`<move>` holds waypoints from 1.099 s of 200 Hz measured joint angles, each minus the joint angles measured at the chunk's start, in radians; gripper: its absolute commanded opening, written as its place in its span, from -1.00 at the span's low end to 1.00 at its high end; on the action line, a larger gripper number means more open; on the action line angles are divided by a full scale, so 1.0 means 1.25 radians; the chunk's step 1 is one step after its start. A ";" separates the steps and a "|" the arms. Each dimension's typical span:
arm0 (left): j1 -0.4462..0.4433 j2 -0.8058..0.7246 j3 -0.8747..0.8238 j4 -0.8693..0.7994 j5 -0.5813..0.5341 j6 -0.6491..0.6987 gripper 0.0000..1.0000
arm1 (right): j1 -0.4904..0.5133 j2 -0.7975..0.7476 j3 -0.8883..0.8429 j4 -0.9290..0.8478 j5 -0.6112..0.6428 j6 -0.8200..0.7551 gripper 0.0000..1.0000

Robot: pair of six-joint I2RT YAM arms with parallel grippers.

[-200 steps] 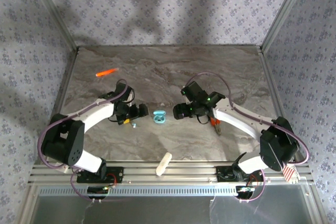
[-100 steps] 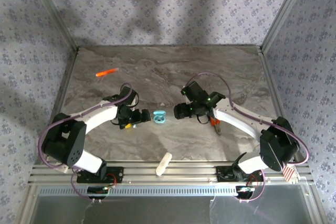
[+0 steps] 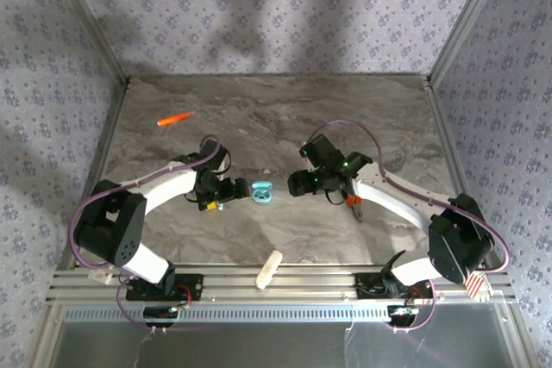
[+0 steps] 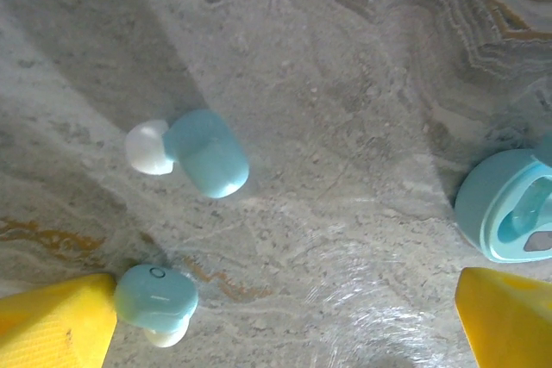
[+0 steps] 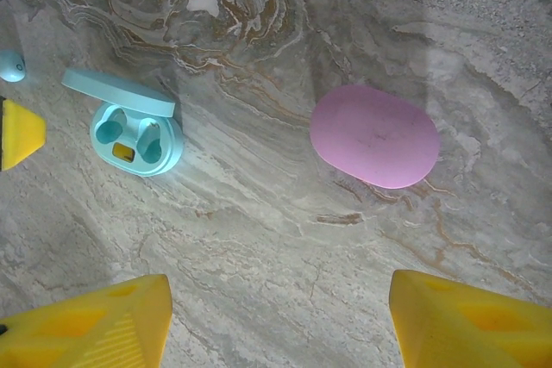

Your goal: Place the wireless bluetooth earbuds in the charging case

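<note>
Top external view, starting at the near edge: a little whitish cylinder [image 3: 271, 267] lies on the metal rail at the table's near edge, roughly midway between the two arm bases. A bit farther in, both arms bend toward the middle, and the teal charging case [image 3: 261, 192] sits between them with its lid flipped open. The left end effector [image 3: 231, 190] is just left of the case and the right end effector [image 3: 295, 184] is just right of it.

Left wrist view is the good one. The left end effector [image 4: 285, 325] has its yellow fingers [image 4: 52, 325] spread as wide as they go, gripping nothing. One teal earbud [image 4: 155, 299] lies right up against a finger, can't tell if it's actually touching. A second teal earbud [image 4: 203, 152] lies a little beyond it, white tip pointing away from the case [image 4: 509, 204].

Right wrist view: the right end effector [image 5: 280, 325] also has its fingers apart with bare tabletop between them. Past it are the open teal case [image 5: 136, 131] on one side and a closed pink case [image 5: 375, 135] on the other, well apart.

A small red-orange thing [image 3: 354, 205] lies by the right arm, and an orange stick [image 3: 175, 118] lies far left.
</note>
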 measured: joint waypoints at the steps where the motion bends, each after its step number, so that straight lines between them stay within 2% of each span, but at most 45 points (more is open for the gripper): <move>1: 0.000 0.000 0.000 0.001 0.000 0.000 0.99 | 0.000 0.000 0.000 0.000 0.000 0.000 0.37; 76: -0.005 0.012 0.022 0.027 0.006 0.000 0.99 | -0.008 -0.012 -0.011 0.002 -0.003 0.000 0.36; 115: -0.018 0.027 0.036 0.021 0.002 0.003 0.91 | -0.013 -0.019 -0.014 0.002 -0.003 0.000 0.37; 137: -0.037 0.027 0.061 -0.002 -0.029 0.009 0.87 | -0.015 -0.030 -0.021 0.002 -0.002 0.000 0.36; 162: -0.078 0.027 0.101 -0.057 -0.108 0.019 0.82 | -0.018 -0.058 -0.034 0.005 -0.002 0.000 0.41; 193: -0.135 0.027 0.137 -0.135 -0.220 0.034 0.58 | -0.031 -0.134 -0.075 0.028 -0.001 0.005 0.57; 220: -0.197 0.038 0.165 -0.208 -0.323 0.049 0.37 | -0.045 -0.215 -0.115 0.050 0.004 0.009 0.97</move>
